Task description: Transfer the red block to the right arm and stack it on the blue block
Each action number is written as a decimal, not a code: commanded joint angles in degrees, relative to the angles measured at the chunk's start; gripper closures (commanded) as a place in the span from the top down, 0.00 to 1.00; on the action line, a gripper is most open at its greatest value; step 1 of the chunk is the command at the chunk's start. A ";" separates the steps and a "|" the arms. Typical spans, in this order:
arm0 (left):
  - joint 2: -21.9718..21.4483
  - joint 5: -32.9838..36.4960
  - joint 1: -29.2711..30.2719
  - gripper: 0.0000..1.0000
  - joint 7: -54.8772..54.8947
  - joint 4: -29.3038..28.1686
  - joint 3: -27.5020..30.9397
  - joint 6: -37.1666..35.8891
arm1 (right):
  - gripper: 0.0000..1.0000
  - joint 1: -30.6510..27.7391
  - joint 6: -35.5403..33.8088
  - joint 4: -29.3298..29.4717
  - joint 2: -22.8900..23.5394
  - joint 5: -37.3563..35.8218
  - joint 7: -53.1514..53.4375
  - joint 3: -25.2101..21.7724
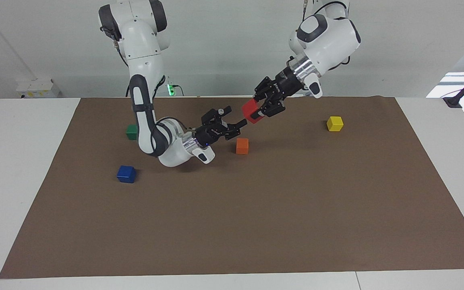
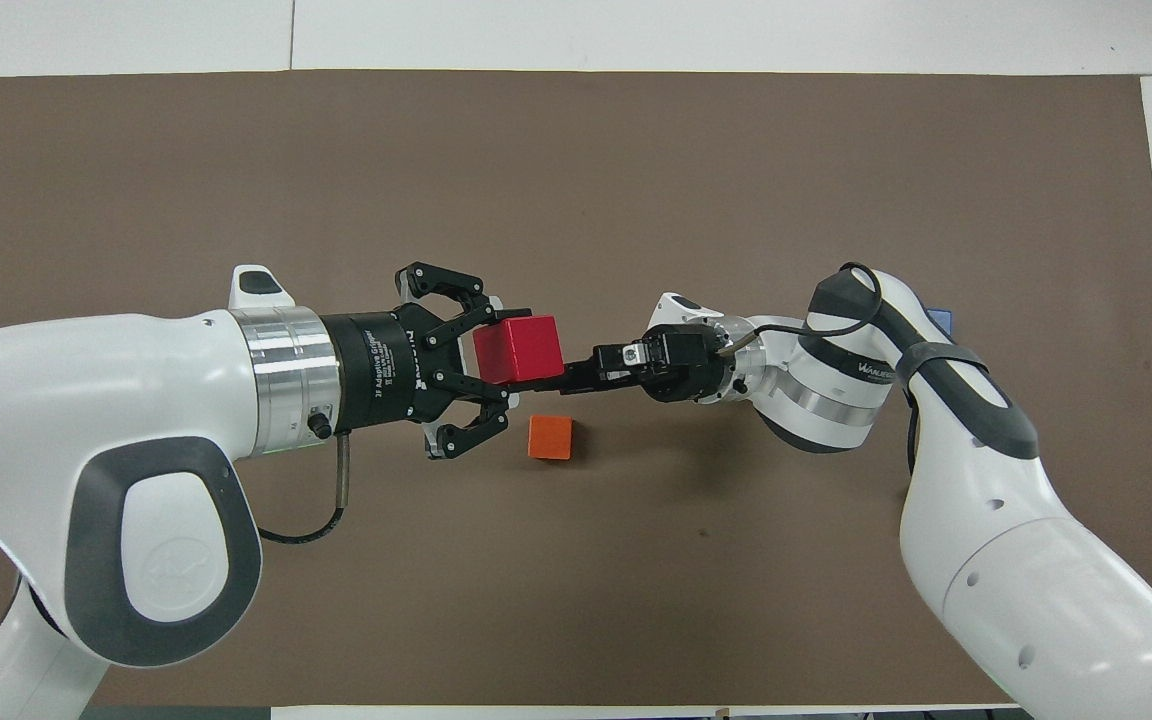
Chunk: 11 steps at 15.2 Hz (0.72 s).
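Facing view: brown mat spans the table, wide bare stretch toward its edge farthest from the robots; left gripper clamped on red block, a small bright cube held tilted over mat centre; right gripper fingers apart, just beside it; blue block sits clear; overhead view hides green block; orange block below the handover.

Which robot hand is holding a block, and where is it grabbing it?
The left gripper is shut on the red block, pinching two opposite sides, up over the mat. The right gripper is open just beside it, holding nothing.
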 commanded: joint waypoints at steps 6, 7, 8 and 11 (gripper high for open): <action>-2.39 -1.53 -4.86 0.00 -11.35 -5.42 0.71 7.97 | 1.00 1.44 2.28 -0.45 -0.18 2.82 -0.89 0.08; -2.39 -1.53 -4.77 0.00 -11.27 -5.68 0.71 8.06 | 1.00 1.44 2.28 -0.45 -0.18 2.82 -0.89 0.08; -2.39 -1.53 -4.77 0.00 -11.18 -5.86 0.71 8.23 | 1.00 1.44 2.28 -0.45 -0.18 2.82 -0.89 0.08; -2.83 -1.53 -4.86 0.00 -10.74 -7.35 0.71 9.29 | 0.67 1.44 2.46 -0.45 -0.18 2.82 -1.68 0.08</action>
